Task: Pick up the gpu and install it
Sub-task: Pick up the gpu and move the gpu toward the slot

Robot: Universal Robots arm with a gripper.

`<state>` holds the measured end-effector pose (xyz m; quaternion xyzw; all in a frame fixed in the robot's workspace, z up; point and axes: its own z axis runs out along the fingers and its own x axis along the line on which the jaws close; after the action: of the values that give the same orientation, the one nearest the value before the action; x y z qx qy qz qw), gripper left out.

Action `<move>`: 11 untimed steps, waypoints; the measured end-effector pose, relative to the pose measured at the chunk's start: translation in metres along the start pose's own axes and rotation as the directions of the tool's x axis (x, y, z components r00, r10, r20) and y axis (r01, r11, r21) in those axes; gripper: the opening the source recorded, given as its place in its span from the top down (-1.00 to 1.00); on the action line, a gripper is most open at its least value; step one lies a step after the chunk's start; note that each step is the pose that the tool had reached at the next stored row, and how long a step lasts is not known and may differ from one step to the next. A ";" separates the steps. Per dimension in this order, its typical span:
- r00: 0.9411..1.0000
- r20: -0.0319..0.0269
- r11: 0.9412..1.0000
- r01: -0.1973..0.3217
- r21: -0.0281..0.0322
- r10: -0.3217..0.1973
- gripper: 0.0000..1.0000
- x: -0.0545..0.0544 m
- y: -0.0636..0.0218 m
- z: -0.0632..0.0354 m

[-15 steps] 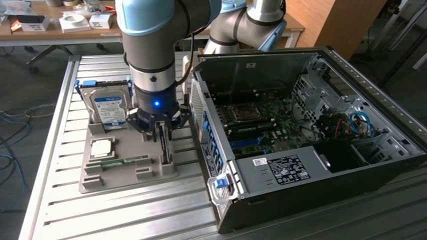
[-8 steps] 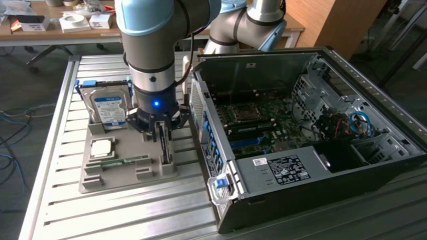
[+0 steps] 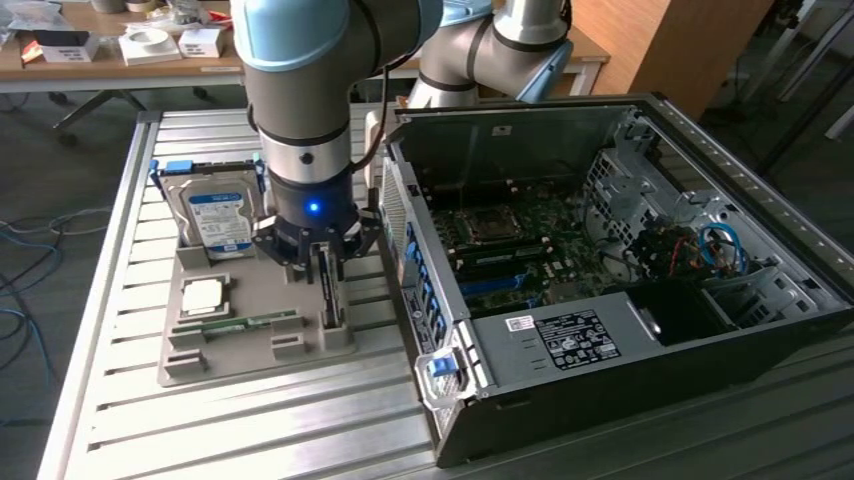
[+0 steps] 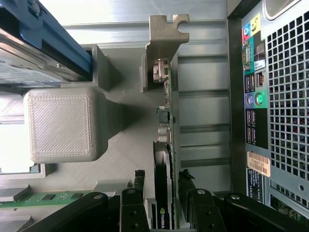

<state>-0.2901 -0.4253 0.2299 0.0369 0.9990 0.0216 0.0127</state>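
The gpu stands on edge in the grey holder, on the exterior view's left of the open computer case. My end effector is open, astride one end. I'd centre first, then close squarely on the flat faces.

Exterior view high, oblique; wrist view close, seemingly straight down; shared: grey holder and computer case.
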 end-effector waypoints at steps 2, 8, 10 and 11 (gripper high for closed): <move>1.000 0.000 1.000 0.000 0.000 0.000 0.17 0.000 0.0000 0.0000; 1.000 0.000 1.000 0.000 0.000 0.000 0.17 0.000 0.0000 0.0000; 1.000 0.000 1.000 0.000 0.000 0.000 0.17 0.000 0.0000 0.0001; 1.000 0.000 1.000 0.000 0.000 0.000 0.17 0.000 0.0000 0.0001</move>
<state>-0.2899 -0.4253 0.2299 0.0370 0.9990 0.0215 0.0126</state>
